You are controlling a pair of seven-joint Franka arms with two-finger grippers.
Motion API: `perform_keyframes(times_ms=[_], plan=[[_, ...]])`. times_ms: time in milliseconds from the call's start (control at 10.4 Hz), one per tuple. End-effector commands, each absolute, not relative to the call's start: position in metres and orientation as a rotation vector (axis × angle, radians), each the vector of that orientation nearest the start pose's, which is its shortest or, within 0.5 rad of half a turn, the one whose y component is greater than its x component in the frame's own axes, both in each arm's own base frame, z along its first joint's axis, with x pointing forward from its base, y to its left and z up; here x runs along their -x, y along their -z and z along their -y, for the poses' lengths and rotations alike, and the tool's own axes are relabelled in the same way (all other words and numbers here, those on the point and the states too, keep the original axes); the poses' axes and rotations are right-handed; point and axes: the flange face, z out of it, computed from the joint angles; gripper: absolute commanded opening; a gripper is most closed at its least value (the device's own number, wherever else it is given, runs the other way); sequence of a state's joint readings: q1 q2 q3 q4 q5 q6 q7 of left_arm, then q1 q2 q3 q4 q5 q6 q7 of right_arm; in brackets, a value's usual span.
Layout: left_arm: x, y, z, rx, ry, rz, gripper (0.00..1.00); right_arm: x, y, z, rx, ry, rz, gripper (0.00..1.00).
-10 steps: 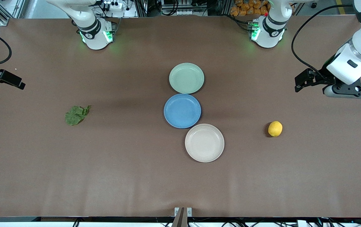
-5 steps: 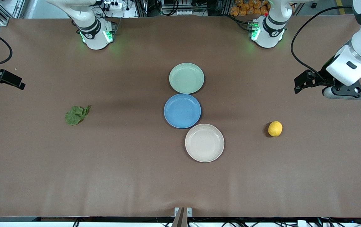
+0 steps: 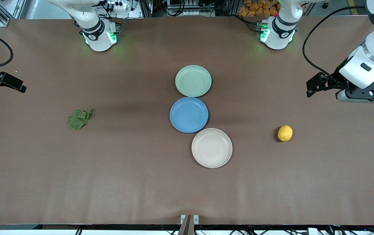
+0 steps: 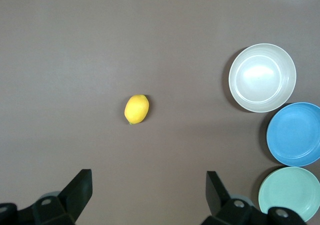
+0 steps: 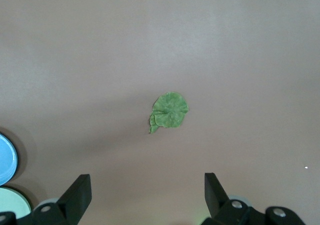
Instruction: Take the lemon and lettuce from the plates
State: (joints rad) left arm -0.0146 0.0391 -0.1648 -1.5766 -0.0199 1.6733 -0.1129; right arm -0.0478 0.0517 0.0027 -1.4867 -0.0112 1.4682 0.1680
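I hold both pincers wide open, empty. The lemon (image 4: 136,109), on bare table below the left gripper (image 4: 149,197), looks firm, rollable: grip its waist. The lettuce (image 5: 169,111), below the right gripper (image 5: 147,197), looks limp: pinch its centre.

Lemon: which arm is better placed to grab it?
Left. The lemon lies toward the left arm's end of the table, centred ahead of the open left gripper. The right gripper, also open, faces the lettuce.
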Motion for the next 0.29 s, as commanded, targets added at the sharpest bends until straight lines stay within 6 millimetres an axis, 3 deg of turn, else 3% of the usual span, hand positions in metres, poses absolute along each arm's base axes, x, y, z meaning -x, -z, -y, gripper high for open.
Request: perform_keyframes(times_ms=[0,192], plan=[[-0.5646,-0.6175,0.1022,3.150,0.113,-0.094,1.00,-0.5597,-0.6285,0.0250,3.151,-0.107,-0.320,1.00],[-0.5646,-0.6175,0.1022,3.150,0.113,-0.094,1.00,-0.5597,-0.6285,0.0250,3.151,-0.107,-0.320,1.00]])
